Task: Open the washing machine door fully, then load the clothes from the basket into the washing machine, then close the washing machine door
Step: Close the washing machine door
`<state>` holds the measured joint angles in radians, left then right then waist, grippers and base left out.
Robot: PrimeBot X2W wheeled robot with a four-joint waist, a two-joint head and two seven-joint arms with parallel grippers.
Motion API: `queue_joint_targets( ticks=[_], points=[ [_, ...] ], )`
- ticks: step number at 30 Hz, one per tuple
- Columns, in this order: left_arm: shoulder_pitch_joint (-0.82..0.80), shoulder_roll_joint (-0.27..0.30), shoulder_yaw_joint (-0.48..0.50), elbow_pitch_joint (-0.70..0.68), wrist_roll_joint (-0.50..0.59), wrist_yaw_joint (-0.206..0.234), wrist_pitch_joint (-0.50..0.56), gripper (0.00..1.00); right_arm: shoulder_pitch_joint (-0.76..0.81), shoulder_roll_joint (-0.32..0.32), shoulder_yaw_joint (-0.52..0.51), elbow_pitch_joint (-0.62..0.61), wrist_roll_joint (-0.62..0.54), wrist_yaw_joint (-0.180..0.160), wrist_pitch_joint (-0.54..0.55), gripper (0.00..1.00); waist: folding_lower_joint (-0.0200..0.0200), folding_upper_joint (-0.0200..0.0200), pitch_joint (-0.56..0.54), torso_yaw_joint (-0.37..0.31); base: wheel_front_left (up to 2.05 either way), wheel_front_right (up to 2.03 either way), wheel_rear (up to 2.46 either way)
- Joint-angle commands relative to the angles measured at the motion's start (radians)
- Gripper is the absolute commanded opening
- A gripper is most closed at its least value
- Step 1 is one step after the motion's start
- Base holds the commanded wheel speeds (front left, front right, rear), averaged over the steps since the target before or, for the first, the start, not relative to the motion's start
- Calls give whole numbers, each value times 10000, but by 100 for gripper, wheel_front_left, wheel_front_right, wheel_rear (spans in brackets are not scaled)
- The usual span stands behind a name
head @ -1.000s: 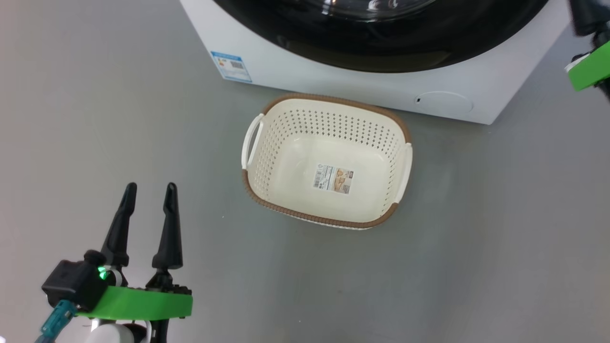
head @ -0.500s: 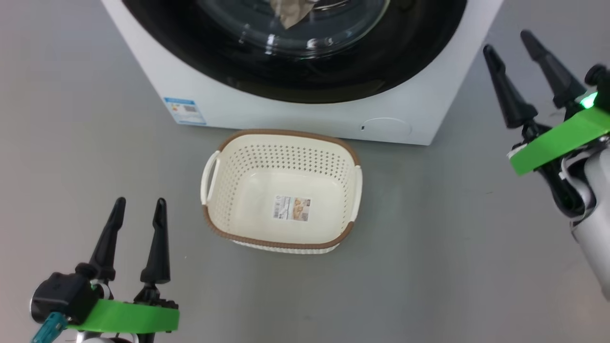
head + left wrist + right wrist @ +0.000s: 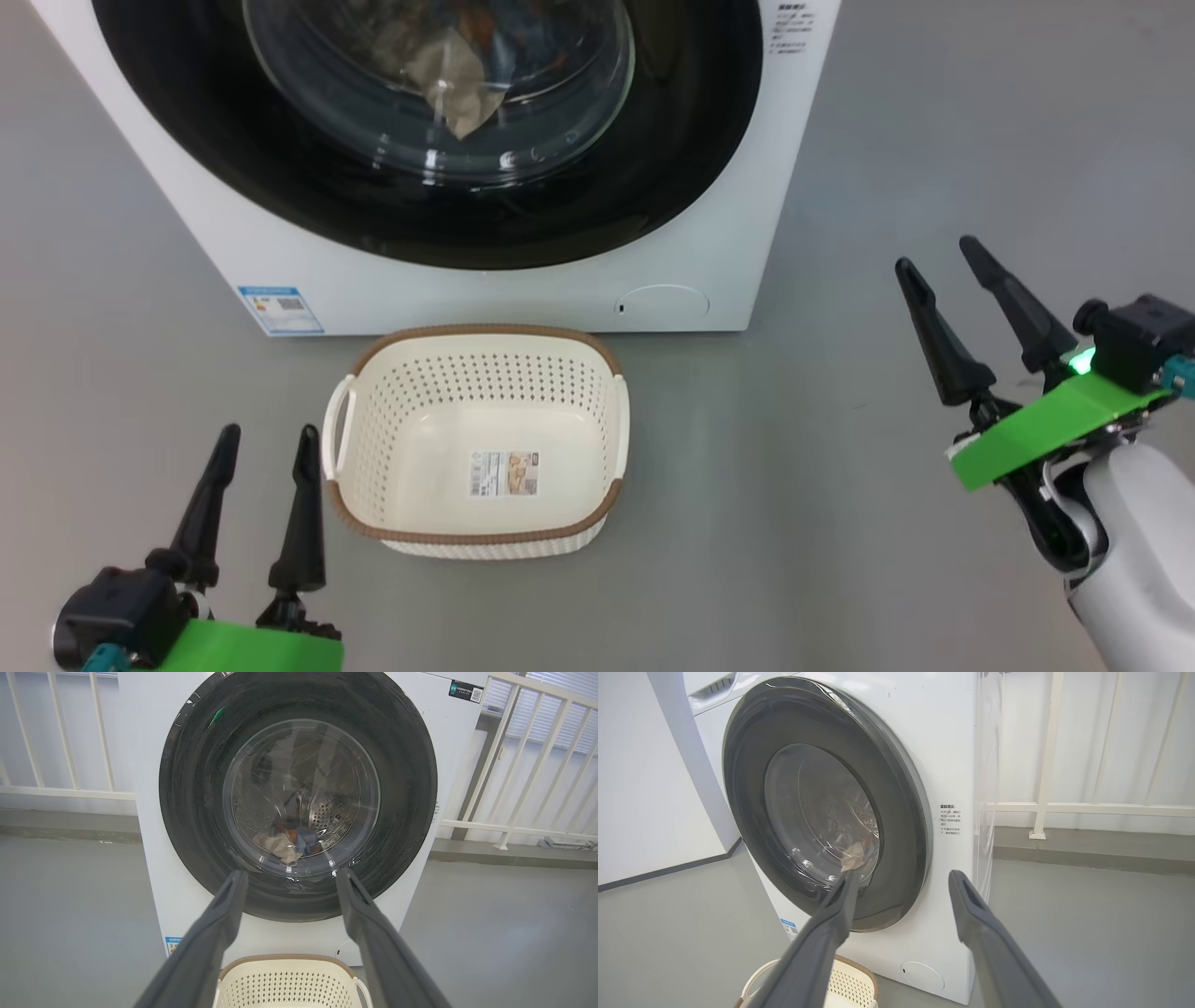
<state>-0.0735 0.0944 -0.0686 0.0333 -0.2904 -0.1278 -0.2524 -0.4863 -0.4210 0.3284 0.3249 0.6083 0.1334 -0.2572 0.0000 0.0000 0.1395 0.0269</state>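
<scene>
Door: the washing machine door (image 3: 672, 140), a large round one with a wide glossy black rim and a bulging clear glass centre, sits flush against the front in both wrist views. I judge it closed, though I cannot tell whether the latch has caught.
Machine: the big white boxy front-loading washing machine (image 3: 523, 294) stands on the grey floor (image 3: 840, 513), directly behind the basket.
Clothes: the clothes (image 3: 289, 842), a beige cloth with blue and orange fabric, lie low in the drum behind the glass.
Basket: the small cream perforated plastic basket (image 3: 485, 330) with its brown woven-look rim is empty, just in front of the machine.
Left claw: my left gripper (image 3: 268, 431) has its fingers spread wide and grips nothing. It hovers just beside the basket's left handle.
Right claw: my right gripper (image 3: 936, 254) is also spread wide and empty, off to the right of the machine's front corner.
Stage: I reckon all three steps look done.
Risk one: the beige cloth rests right against the lower glass. If an edge sits in the seal, the door may spring back.
Risk two: if I swing the left arm inward, it would knock the basket.
Risk three: turning the waist could bring the right fingers against the machine's corner.
</scene>
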Motion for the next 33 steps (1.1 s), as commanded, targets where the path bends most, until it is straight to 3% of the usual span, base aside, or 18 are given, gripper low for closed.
queue_joint_targets(
  ticks=[1,18,33],
  points=[
    [16,201,328,-251,13,-29,-93,100,353,57,-73,-340,-123,-27,-45,100,0,0,-346,-329,0,0,0],
    [476,160,458,-98,-344,-29,-93,100,2848,596,-1630,-990,-391,-27,-45,100,0,0,-1020,-734,0,0,0],
    [383,153,569,-4,-417,-29,-93,100,3265,781,-1963,-1505,-502,-27,-45,100,0,0,-857,-882,0,0,0]
  ],
)
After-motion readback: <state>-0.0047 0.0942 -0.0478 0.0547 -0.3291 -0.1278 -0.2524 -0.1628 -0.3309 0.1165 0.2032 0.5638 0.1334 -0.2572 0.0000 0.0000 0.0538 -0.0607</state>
